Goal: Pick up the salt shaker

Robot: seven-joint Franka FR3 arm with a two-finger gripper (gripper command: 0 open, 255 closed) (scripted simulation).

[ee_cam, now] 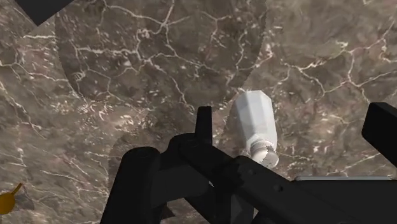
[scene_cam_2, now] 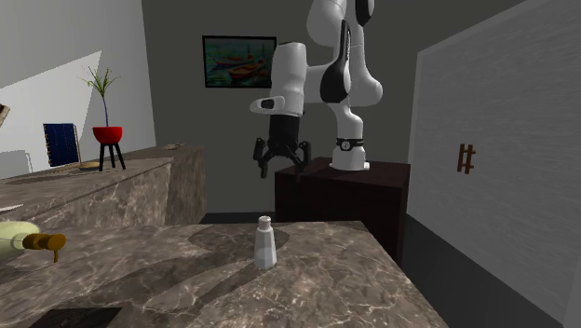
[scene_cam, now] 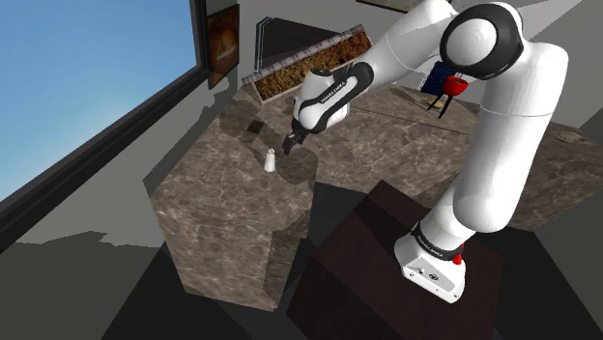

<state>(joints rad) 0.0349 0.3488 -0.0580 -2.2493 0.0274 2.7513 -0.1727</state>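
Observation:
The salt shaker (scene_cam: 271, 160) is a small white faceted bottle with a pale perforated cap, standing upright on the brown marble counter (scene_cam: 222, 208). In the second exterior view the shaker (scene_cam_2: 265, 243) stands near the counter's edge, with my gripper (scene_cam_2: 281, 170) hanging above and behind it, fingers spread. The shoulder view has the gripper (scene_cam: 287, 146) just above and right of the shaker. In the wrist view the shaker (ee_cam: 254, 124) lies between the open fingers (ee_cam: 203, 124), nearer one of them and touching neither. The gripper (ee_cam: 292, 121) holds nothing.
A dark flat square (scene_cam_2: 74, 317) lies on the counter beyond the shaker, with a pale bottle (scene_cam_2: 23, 240) beside it. The dark stand (scene_cam_2: 344, 191) sits behind the counter's edge. A red potted plant (scene_cam_2: 108, 135) and blue book (scene_cam_2: 60, 144) are on the farther counter. A window (scene_cam: 87, 77) is nearby.

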